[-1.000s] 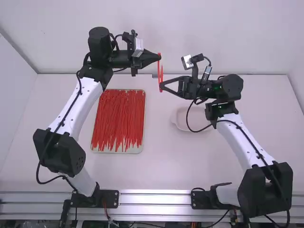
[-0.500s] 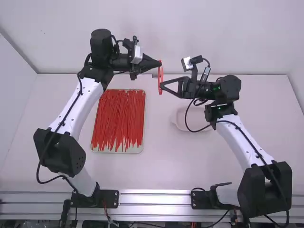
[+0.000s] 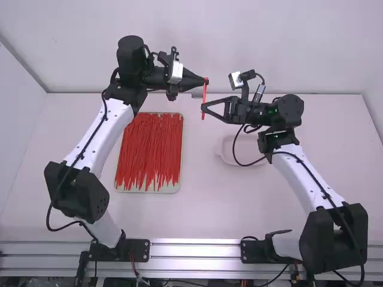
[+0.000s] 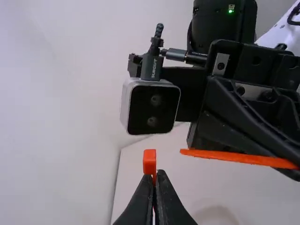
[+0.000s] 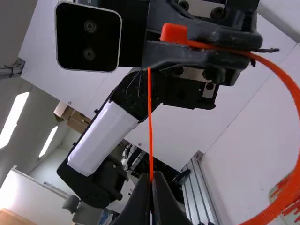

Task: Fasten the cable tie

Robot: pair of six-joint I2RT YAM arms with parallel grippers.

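Note:
A red cable tie (image 3: 204,98) hangs in the air between the two grippers, above the back of the table. My left gripper (image 3: 204,80) is shut on the tie just below its square head (image 4: 149,161), with the fingertips pinched together (image 4: 154,180). My right gripper (image 3: 203,108) sits just below and to the right, shut on the thin strap of the same tie. In the right wrist view the strap (image 5: 291,117) bows out in a wide loop from the head (image 5: 174,33) round to the tail.
A tan tray (image 3: 177,186) holding a pile of several loose red cable ties (image 3: 149,152) lies left of centre on the white table. A small white bowl (image 3: 230,154) stands under the right arm.
My left gripper has shifted back and a little right with the tie's head. In the high view the tie now shows as a straighter strip. The right gripper has barely moved.

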